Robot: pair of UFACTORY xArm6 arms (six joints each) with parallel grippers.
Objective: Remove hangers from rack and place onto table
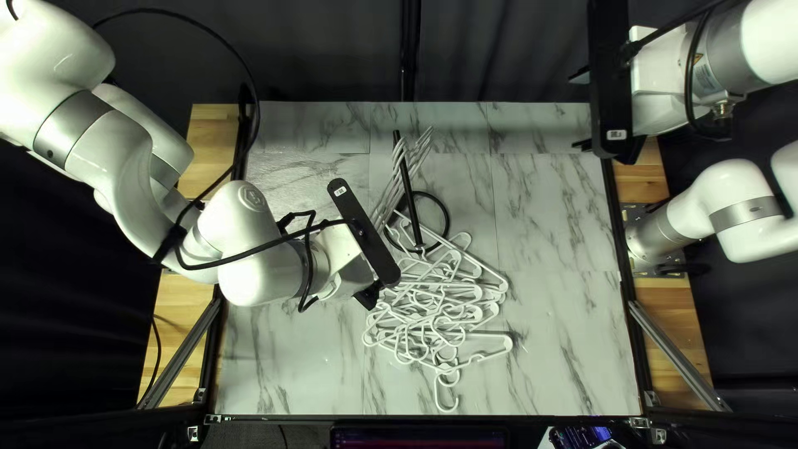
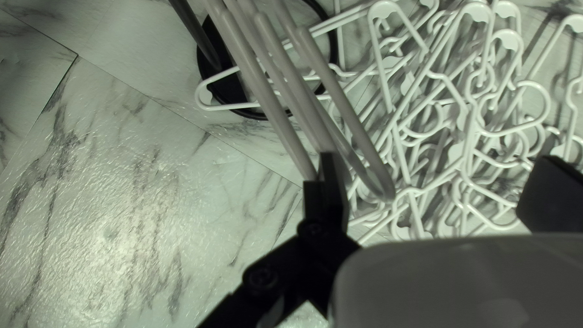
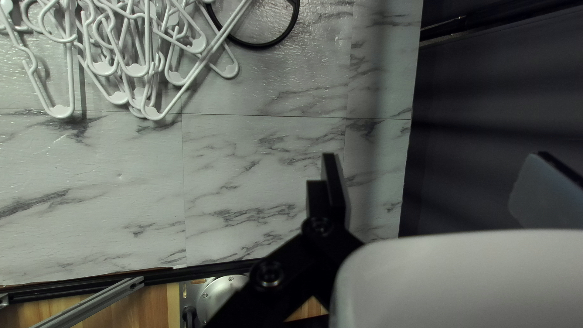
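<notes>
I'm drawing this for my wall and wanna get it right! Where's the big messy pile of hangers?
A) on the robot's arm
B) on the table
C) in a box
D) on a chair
B: the white hangers lie tangled together on the marble-patterned table.

Heaped hangers (image 1: 436, 287): overlapping, count unclear | rack base (image 1: 449, 220): partly hidden by hangers, cut off in right wrist view | screen (image 1: 420, 438): cut off, top left view

Free rm over the tbl (image 1: 557, 216) at the R of the top left view, but mid's blocked by the upright rack (image 1: 407, 187), hung hangers (image 2: 291, 76) & hanger pile (image 1: 432, 309), w/ L arm (image 1: 249, 266) just beside.
</notes>
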